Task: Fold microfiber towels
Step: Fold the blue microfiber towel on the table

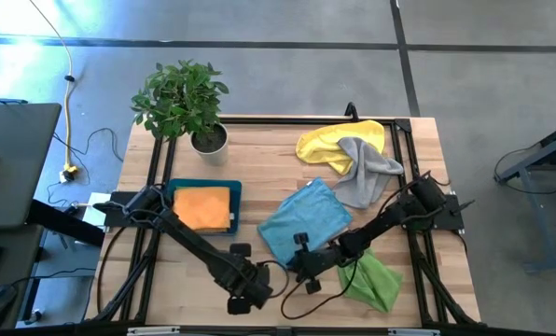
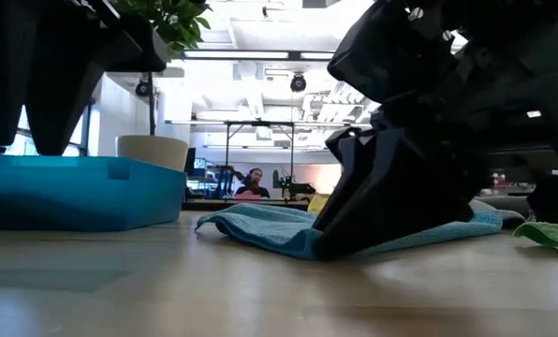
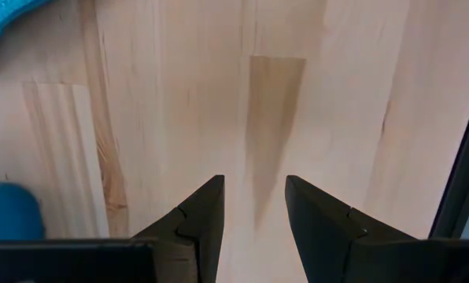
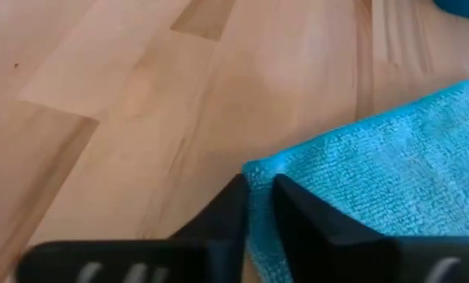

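Note:
A light blue towel (image 1: pixel 306 222) lies spread on the table's middle, also in the low view (image 2: pixel 260 225). My right gripper (image 4: pixel 258 187) reaches in from the right and is closing on its near left corner (image 1: pixel 301 254). My left gripper (image 3: pixel 254 185) hangs open over bare wood near the front edge (image 1: pixel 250 297), pointing down. An orange towel (image 1: pixel 203 207) lies in the teal tray (image 1: pixel 171 189). A yellow towel (image 1: pixel 339 140) and a grey towel (image 1: pixel 367 175) lie crumpled at the far right. A lime green towel (image 1: pixel 371 280) lies at the near right. My right gripper has the light blue towel's corner edge (image 4: pixel 260 174) between its two fingers, still a little apart. The fingers slant down from the table's right side. One layer or several, I cannot tell. The rest of the towel lies flat on the table behind the fingers.
A potted plant (image 1: pixel 203 117) stands at the far left. The black frame rails (image 1: pixel 418 271) run along the table's sides. Bare wood (image 1: pixel 194 280) lies in front of the tray.

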Controlling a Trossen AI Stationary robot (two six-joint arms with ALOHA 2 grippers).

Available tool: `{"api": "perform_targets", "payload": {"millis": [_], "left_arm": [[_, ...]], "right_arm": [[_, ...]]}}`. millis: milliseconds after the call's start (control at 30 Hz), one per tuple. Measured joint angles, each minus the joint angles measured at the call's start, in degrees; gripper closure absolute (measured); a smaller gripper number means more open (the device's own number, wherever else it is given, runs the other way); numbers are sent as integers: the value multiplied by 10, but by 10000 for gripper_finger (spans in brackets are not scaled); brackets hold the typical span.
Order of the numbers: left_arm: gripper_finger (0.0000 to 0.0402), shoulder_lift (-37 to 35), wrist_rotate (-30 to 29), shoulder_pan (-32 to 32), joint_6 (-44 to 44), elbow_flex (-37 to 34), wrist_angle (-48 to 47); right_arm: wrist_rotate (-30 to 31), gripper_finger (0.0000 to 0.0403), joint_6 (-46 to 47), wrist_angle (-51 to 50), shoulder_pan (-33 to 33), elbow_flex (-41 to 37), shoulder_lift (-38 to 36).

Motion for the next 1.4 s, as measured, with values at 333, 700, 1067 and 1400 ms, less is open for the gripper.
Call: {"api": "perform_targets", "payload": {"millis": [333,700,1067,1400], "left_arm": [[275,0,-2,-11,-5,0,-1],[275,0,-33,-28,-7,0,0],[275,1,-81,-28,-20,0,4],[275,1,-113,-28,-20,0,-11]], "right_arm": [[-5,399,27,-16,4,13,-5],[5,402,107,-156,-7,22,-114],[182,402,171,-387,-86,22,-203],[237,402,186,-510,-167,22,-211]]}}
